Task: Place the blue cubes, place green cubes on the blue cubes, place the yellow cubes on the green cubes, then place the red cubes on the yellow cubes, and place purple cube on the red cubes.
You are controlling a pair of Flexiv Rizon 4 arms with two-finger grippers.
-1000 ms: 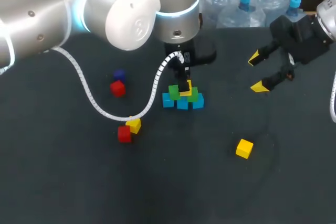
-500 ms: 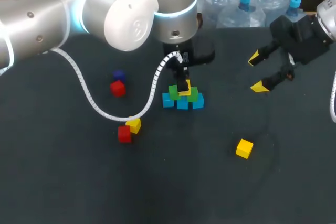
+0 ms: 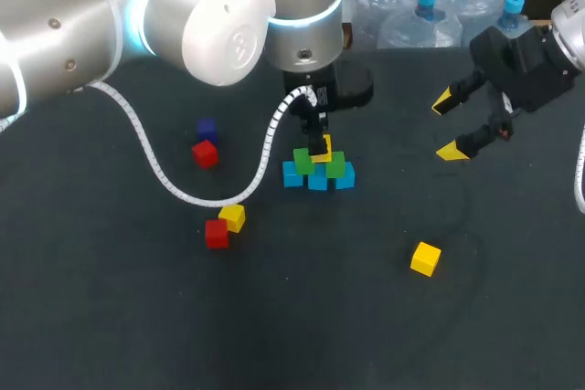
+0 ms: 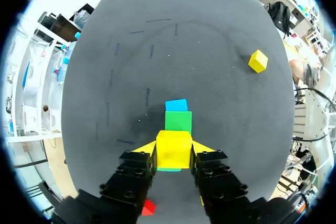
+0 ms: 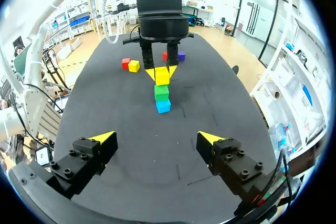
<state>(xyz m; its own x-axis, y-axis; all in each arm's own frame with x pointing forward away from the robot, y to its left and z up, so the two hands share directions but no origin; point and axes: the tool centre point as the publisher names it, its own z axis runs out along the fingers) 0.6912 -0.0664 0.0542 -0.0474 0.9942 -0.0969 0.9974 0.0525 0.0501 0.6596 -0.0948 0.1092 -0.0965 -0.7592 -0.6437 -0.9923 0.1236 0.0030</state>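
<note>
Step in hand: the yellow layer. My left tool (image 4: pixel 174 148) is pinching a yellow cube (image 3: pixel 322 155) between both tips, directly over the green cubes (image 3: pixel 336 168). These are sitting on the row of blue cubes (image 3: pixel 292 174) in the middle of the bench (image 3: pixel 347 335). Whether the yellow is touching the green I cannot tell.

My right tool (image 3: pixel 446 127) is hanging spread and empty at 2 o'clock of the stack.

In my judgement the next move is calling for a square seating across both greens, then a gentle release. A second yellow cube (image 3: pixel 425 258) is waiting at 4 o'clock, and a third yellow cube (image 3: pixel 233 217) at 8 o'clock beside a red cube (image 3: pixel 217 234).
</note>
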